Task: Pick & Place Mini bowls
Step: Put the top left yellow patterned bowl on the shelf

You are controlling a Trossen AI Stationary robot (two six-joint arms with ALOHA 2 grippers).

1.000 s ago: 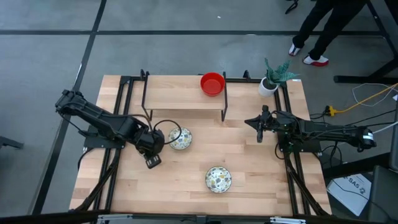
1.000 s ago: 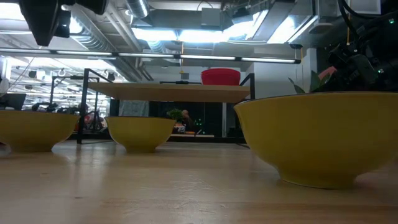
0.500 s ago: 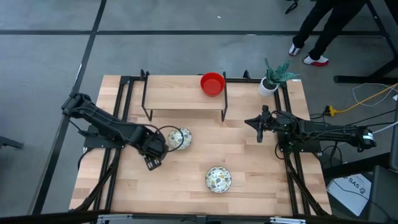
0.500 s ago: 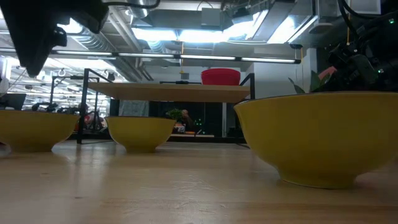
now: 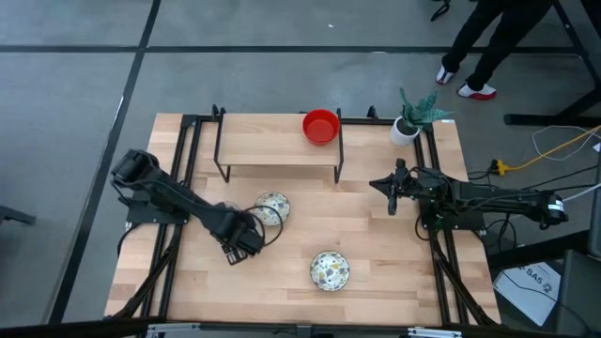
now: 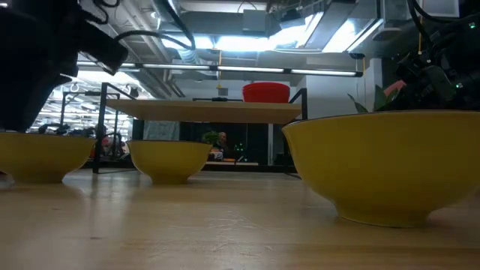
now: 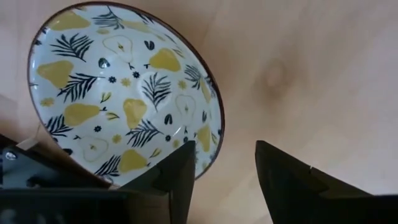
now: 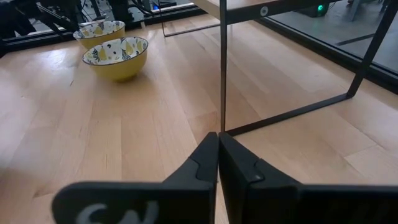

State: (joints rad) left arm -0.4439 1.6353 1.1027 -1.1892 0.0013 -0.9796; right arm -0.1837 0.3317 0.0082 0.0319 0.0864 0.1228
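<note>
Here, a patterned bowl point(image 7: 124, 93) sits free on the table.
Left gripper point(image 5: 246, 246) spread beside it; right gripper point(image 8: 217, 163) pressed together, idle.

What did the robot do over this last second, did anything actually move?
The left gripper opened and came down by the patterned bowl; nothing is held. That bowl, the right gripper, the red bowl and the front patterned bowl stayed put.
</note>
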